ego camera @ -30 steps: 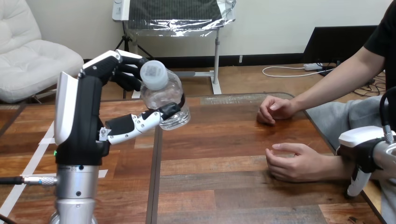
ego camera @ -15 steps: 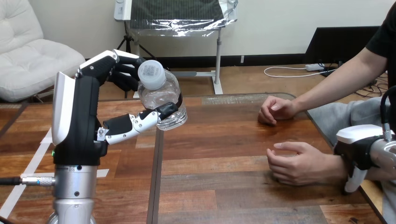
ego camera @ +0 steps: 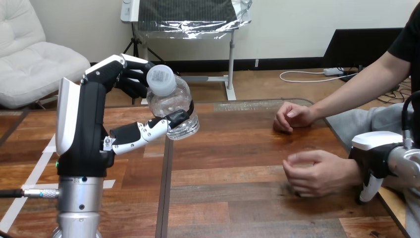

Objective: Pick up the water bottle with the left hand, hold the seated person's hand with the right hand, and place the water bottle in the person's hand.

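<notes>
The left hand (ego camera: pixel 89 124), curled round the water bottle (ego camera: pixel 171 106), holds it tilted above the table's (ego camera: pixel 237 148) left side, cap toward the camera, well left of the person's nearer hand (ego camera: pixel 317 173), at whose wrist the right hand (ego camera: pixel 376 158) sits, its grip impossible to tell.

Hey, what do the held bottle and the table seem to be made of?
Water bottle: probably clear glossy plastic; you see through its wall, and its cap is opaque white. Table: wood or wood-look veneer, brown with visible grain, plank seams and a soft sheen.
</notes>
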Robot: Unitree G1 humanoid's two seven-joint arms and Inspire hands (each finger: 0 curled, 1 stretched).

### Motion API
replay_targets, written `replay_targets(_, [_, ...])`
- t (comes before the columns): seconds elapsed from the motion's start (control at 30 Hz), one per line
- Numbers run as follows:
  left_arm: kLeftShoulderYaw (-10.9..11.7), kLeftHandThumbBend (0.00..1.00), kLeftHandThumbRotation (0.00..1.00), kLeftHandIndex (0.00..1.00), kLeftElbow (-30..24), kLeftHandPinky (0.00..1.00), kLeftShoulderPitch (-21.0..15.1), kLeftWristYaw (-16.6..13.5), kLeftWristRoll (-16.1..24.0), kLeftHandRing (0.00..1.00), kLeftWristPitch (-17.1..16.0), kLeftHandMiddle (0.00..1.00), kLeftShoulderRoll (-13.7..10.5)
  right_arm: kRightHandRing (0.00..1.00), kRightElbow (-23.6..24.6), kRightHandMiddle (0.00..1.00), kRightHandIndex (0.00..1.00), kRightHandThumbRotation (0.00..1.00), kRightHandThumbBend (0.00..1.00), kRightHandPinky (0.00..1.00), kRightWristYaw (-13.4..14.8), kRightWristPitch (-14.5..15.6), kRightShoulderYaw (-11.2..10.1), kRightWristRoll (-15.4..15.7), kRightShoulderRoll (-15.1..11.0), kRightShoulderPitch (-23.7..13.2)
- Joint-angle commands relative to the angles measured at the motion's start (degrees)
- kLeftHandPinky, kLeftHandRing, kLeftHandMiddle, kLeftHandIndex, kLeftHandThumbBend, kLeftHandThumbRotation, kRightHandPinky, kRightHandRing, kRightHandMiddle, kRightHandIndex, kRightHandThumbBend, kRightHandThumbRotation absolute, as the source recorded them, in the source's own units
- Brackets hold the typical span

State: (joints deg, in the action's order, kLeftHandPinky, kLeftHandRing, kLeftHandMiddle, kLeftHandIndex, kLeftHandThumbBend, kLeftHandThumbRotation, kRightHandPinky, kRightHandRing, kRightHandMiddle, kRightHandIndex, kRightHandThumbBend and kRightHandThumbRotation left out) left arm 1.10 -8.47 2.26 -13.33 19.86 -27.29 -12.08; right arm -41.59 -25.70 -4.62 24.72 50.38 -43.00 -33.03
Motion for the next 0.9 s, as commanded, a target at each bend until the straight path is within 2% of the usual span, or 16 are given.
replay_targets(0.0, [1.29, 0.63, 0.00, 0.50, -1.84, 0.44, -2.45, -0.08, -1.32, 0.43, 0.01, 0.47, 0.85, 0.58, -1.27, 0.65, 0.59, 0.04, 0.63, 0.48, 1.19, -1.12, 1.94, -0.08, 2.18, -1.51])
replay_targets(0.2, [1.44, 0.63, 0.00, 0.50, -1.60, 0.44, -2.49, -0.04, -1.19, 0.44, -0.18, 0.47, 0.81, 0.57, -2.15, 0.65, 0.58, 0.03, 0.65, 0.47, 3.45, -1.48, 1.74, -0.52, 2.47, -1.27])
replay_targets(0.3, [1.49, 0.63, 0.00, 0.50, -1.45, 0.44, -2.57, -0.04, -1.21, 0.44, -0.25, 0.47, 0.87, 0.57, -2.80, 0.65, 0.56, 0.02, 0.67, 0.47, 4.34, -2.26, 0.65, -2.17, 2.65, -1.01])
replay_targets(0.4, [1.49, 0.63, 0.00, 0.50, -1.49, 0.44, -2.53, -0.07, -1.10, 0.44, -0.32, 0.47, 0.94, 0.57, -3.23, 0.64, 0.56, 0.01, 0.68, 0.47, 4.21, -2.40, 0.03, -3.63, 2.66, -0.97])
replay_targets(0.6, [1.59, 0.63, 0.00, 0.51, -1.24, 0.44, -2.62, -0.16, -0.77, 0.44, -0.47, 0.47, 0.89, 0.54, -3.45, 0.62, 0.55, 0.00, 0.68, 0.45, 4.48, -2.18, 1.06, -3.28, 2.33, -1.48])
replay_targets(0.87, [1.58, 0.63, 0.00, 0.51, -1.05, 0.44, -2.81, -0.13, -0.74, 0.44, -0.29, 0.47, 1.00, 0.53, -3.12, 0.60, 0.56, 0.00, 0.69, 0.42, 4.66, -1.52, 0.92, -3.39, 2.16, -1.61])
